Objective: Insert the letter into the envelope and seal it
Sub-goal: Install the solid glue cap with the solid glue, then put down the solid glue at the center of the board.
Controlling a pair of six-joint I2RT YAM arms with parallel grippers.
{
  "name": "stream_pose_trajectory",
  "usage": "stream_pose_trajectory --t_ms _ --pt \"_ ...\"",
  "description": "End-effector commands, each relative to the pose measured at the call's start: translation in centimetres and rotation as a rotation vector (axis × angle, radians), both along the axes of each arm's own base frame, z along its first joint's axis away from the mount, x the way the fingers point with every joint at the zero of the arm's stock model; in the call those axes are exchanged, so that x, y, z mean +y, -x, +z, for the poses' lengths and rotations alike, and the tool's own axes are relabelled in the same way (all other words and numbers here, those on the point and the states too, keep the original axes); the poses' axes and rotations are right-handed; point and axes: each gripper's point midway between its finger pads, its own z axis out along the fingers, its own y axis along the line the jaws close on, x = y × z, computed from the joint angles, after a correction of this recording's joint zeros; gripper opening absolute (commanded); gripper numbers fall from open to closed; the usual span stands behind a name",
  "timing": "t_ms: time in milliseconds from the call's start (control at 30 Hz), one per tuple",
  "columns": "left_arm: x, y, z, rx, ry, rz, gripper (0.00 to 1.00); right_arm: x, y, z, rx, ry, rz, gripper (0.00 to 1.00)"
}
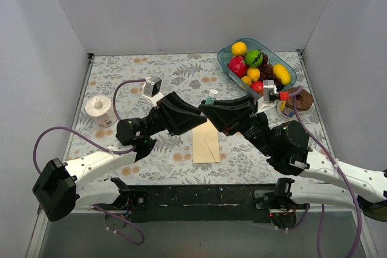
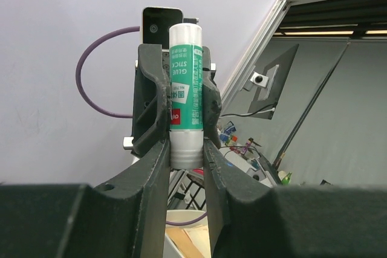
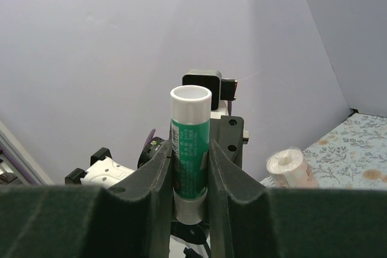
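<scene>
Item: glue stick point(image 2: 184, 89), green label with white ends, held off the table between both arms at the middle of the work area. Left gripper point(image 2: 185, 155): fingers clamped on one white end of the stick. Right gripper point(image 3: 191, 167): fingers clamped on the labelled body, the other white end standing clear above them. In the overhead view the two grippers meet tip to tip, with the stick upright between them. Item: envelope point(image 1: 206, 143), pale cream-tan, flat on the leaf-patterned tablecloth point(image 1: 157, 70). It lies directly below the meeting grippers, near the front centre, its far end hidden under them. A V-shaped line shows on its face; whether the flap is stuck down cannot be told. The letter cannot be told apart from the envelope in the overhead view. Item: blue tray point(image 1: 224, 63) of mixed fruit, far right corner. Item: white paper roll point(image 1: 98, 110), left side, well apart from the envelope. Item: brown round object point(image 1: 301, 98), just beside the tray.
</scene>
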Motion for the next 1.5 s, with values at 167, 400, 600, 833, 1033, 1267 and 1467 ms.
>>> stream_pose_trajectory --t_ms 167,400,600,833,1033,1267,1467 --pt "4.5 1.8 7.0 -0.157 0.28 0.079 0.15 2.1 1.3 -6.2 0.048 0.2 0.072 0.01" --pt "4.0 1.7 5.9 -0.119 0.212 0.08 0.98 1.8 0.9 -2.6 0.002 0.127 0.04 0.01" --pt "4.2 1.8 4.3 -0.08 0.146 0.103 0.98 1.4 0.6 -0.6 -0.016 0.08 0.016 0.01" --pt "5.6 -1.0 1.8 0.015 0.001 0.362 0.98 -1.3 -3.2 -2.1 0.082 0.214 -0.226 0.01" --pt "8.2 -6.4 -1.7 0.192 -0.243 0.718 0.98 -6.3 -10.5 -10.2 0.256 0.701 -0.649 0.01" --pt "8.5 -8.1 -4.4 0.224 -0.413 0.814 0.98 -9.3 -20.1 -20.3 0.506 1.056 -0.611 0.01" --pt "8.3 -8.7 -5.6 0.227 -0.473 0.835 0.98 -10.6 -25.0 -29.3 0.609 1.286 -0.64 0.01"
